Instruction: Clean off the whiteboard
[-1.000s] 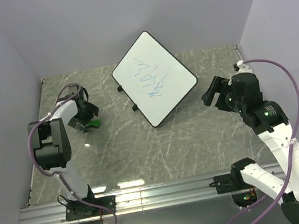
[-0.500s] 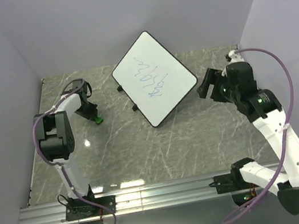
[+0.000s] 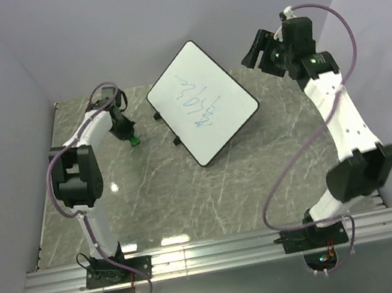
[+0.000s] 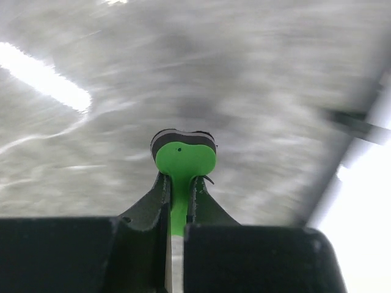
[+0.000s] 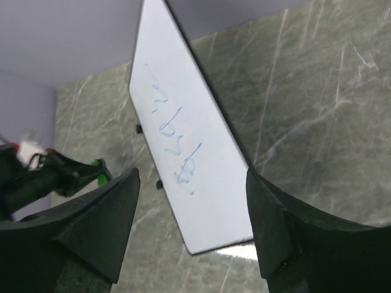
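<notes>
1. Whiteboard (image 3: pixel 203 101) sits in the upper middle of the top view, at the back of the grey marble worktop (image 3: pixel 189 193) and turned diagonally, with one corner toward the back wall.
2. Blue scribbles (image 3: pixel 197 105) run across the middle of it, and they're easy to see in the right wrist view too (image 5: pixel 174 143).
3. Left fingers (image 3: pixel 130 135) are just left of the board, not touching it. They're pinched tight on a green eraser (image 4: pixel 183 160); the wrist view shows its green grip squeezed between them and a dark pad at the front end.
4. That eraser is off the board, over bare worktop, and the board's edge shows only as a blurry white strip at the right of the left wrist view.
5. Right fingers (image 3: pixel 252 50) are up at the upper right of the top view, beyond the board's right corner. They're spread wide and holding nothing, and the board shows between them in the wrist view.
</notes>
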{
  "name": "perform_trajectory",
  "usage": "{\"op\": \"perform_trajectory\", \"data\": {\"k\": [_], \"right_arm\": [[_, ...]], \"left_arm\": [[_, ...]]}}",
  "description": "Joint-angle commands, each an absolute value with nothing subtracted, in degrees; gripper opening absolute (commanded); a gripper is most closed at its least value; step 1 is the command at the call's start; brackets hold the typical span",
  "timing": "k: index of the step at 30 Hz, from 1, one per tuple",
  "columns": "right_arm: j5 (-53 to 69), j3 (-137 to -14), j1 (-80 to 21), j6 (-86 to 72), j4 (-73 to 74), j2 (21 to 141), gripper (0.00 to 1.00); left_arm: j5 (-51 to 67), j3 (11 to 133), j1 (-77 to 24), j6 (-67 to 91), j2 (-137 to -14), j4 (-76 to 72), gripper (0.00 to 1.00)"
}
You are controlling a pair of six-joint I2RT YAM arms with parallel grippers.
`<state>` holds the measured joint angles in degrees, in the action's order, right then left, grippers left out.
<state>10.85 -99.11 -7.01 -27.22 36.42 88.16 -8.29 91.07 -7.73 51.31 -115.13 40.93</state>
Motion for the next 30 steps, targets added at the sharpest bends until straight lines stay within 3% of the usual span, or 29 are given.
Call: {"op": "perform_trajectory", "data": {"k": [1,6,11,19,22,25,30], "right_arm": [[15.7,-103.6,-4.0,-27.6,35.3,96.2,0.75],[20.2,-105.4,-4.0,-26.3,34.2,103.5,0.61],[22.6,-103.4,-5.4,-25.2,33.1,105.8,0.56],[23.0,-97.2,-9.2,-24.0,32.2,105.9,0.55],[23.6,-95.0,-10.0,-23.8,31.9,106.2,0.41],[24.3,-93.3,-11.3,-23.5,32.6,106.3,0.21],[24.4,-87.8,-13.8,-23.1,32.9,103.0,0.09]], "left_arm": [[-7.5,100.3,-10.9,46.0,-112.8,40.4,0.00],[0.6,106.9,-15.2,42.8,-112.8,38.1,0.00],[7.1,113.5,-19.8,39.9,-114.7,37.5,0.00],[11.7,112.6,-23.6,38.0,-115.0,36.5,0.00],[13.7,113.5,-25.1,37.4,-116.0,35.7,0.00],[15.4,115.0,-26.9,36.7,-117.0,35.1,0.00],[16.1,115.1,-28.3,35.9,-116.7,34.7,0.00]]}}
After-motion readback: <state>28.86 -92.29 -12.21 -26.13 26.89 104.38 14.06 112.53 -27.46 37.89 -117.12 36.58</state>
